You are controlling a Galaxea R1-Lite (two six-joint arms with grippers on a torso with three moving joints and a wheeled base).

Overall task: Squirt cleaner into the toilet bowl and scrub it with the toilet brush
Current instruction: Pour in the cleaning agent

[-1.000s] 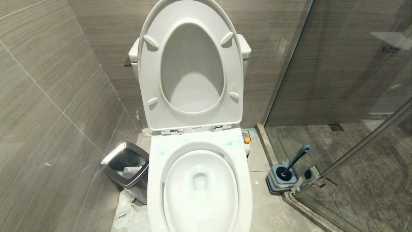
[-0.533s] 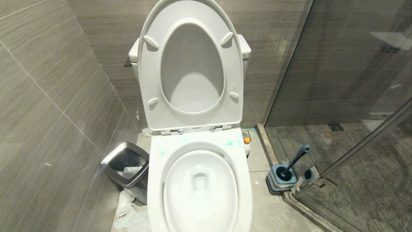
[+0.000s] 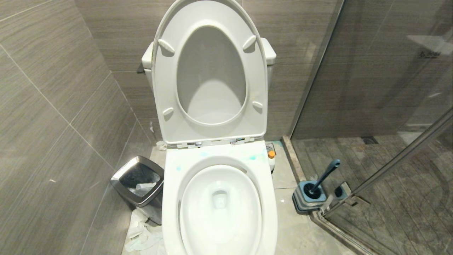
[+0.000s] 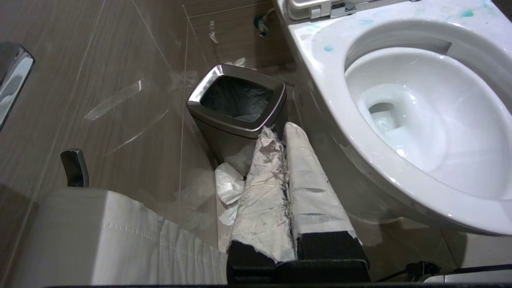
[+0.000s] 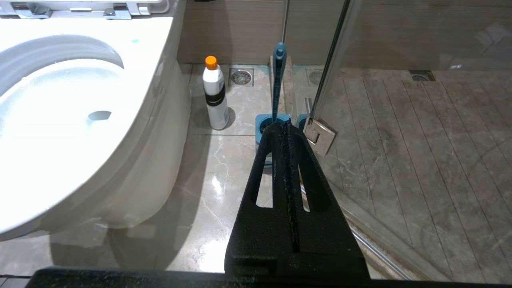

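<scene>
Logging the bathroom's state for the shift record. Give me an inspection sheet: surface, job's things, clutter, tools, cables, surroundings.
Surface: toilet bowl open, seat and lid raised; turquoise cleaner smears on the rim.
Job's things: toilet brush standing in its holder to the bowl's right; orange-capped white bottle on the floor beside the bowl.
Clutter: crumpled paper on the floor by the waste bin.
Tools: left tool shut, fingers wrapped in white material, empty; right tool shut, empty, facing the brush.
Cables: a dark cable near the left arm.
Surroundings: tiled walls, glass shower partition, floor drain.
</scene>
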